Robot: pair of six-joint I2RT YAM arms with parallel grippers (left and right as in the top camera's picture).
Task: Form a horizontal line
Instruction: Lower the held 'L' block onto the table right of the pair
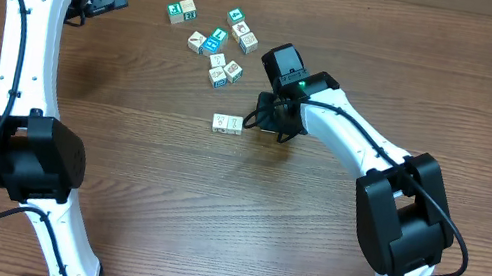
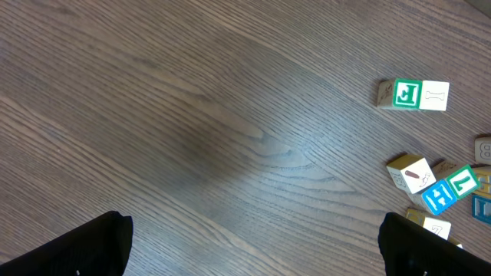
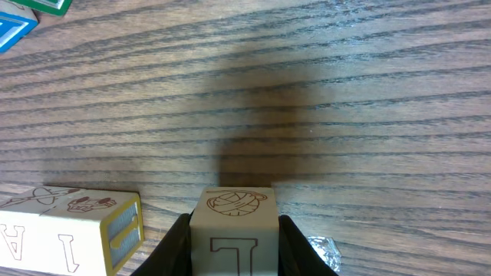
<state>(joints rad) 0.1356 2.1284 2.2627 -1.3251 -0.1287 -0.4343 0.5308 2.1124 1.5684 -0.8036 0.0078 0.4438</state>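
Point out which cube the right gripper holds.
The L cube with the yarn-ball drawing, clamped in the right gripper beside the two-cube row; loose cubes lie free.

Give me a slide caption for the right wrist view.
Right pincer shut on a lettered cube beside the two-cube row on the wooden table.

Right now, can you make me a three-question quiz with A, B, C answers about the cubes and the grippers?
1. The left gripper is:
A. open and empty
B. shut on a cube
C. shut and empty

2. How many cubes make the row?
A. two
B. four
C. six

3. Where is the held cube in the right gripper?
A. on top of the row
B. just off the row's end
C. under the left gripper

Answers:
1 A, its fingers stand wide apart with nothing between.
2 A, two cubes touch side by side.
3 B, a small gap shows between cube and row.
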